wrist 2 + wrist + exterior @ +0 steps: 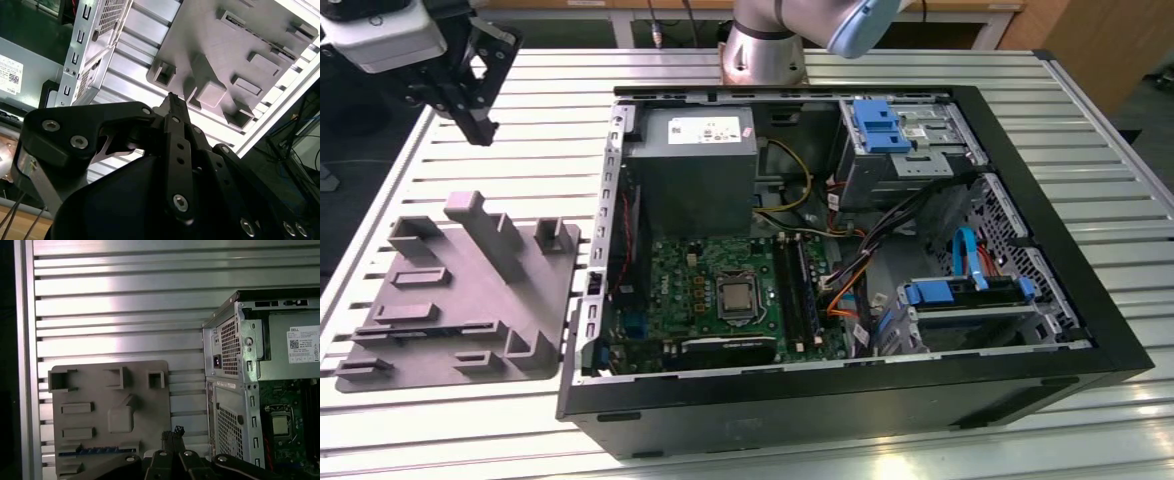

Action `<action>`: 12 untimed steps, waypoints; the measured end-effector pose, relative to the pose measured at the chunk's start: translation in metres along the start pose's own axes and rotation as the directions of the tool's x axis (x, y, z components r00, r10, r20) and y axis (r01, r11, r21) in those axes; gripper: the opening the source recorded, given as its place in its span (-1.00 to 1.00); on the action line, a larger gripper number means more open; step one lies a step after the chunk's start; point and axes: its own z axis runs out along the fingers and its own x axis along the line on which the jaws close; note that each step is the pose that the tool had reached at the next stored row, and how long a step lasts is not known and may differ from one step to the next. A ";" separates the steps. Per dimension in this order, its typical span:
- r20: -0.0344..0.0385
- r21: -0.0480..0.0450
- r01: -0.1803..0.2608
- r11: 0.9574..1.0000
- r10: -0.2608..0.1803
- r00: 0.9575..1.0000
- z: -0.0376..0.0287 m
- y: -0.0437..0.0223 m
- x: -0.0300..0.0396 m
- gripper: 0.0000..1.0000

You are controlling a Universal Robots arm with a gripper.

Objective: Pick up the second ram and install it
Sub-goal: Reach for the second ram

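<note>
My gripper [483, 128] hangs high over the table beyond the far end of the grey tray [454, 300], at the exterior view's upper left. Its fingers look shut, tips together with nothing between them, as seen in both wrist views [172, 99] [173, 432]. The second ram [97, 451] appears as a thin dark strip with blue marks, standing on edge in a long slot of the grey tray [100, 390]. In the exterior view the same strip [427, 329] lies near the tray's front. The motherboard's long black slots [794, 285] sit inside the open computer case [854, 390].
The open case holds a grey power supply [694, 165], a processor socket [736, 296], drive cages with blue clips [881, 125], and loose orange and black cables [847, 290]. The tray has upright blocks [494, 235]. The arm's base [767, 50] stands behind the case on the slatted metal table [547, 130].
</note>
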 end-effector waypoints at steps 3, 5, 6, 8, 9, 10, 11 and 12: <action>0.000 0.000 0.000 1.000 0.000 1.000 0.0000 -0.0014 0.0014 -0.79; 0.000 0.000 0.000 1.000 0.000 1.000 0.0000 -0.0022 0.0024 -0.79; 0.000 0.000 0.000 1.000 0.000 1.000 0.0000 -0.0025 0.0030 -0.79; 0.000 0.000 0.000 1.000 0.000 1.000 0.0000 -0.0033 0.0043 -0.79; 0.000 0.000 0.000 1.000 0.000 1.000 0.0000 -0.0037 0.0050 -0.79; 0.000 0.000 0.000 1.000 0.000 1.000 0.0001 -0.0040 0.0058 -0.79; 0.000 0.000 0.000 1.000 0.000 1.000 0.0001 -0.0043 0.0065 -0.79; 0.000 0.000 0.000 1.000 0.000 1.000 0.0001 -0.0047 0.0072 -0.79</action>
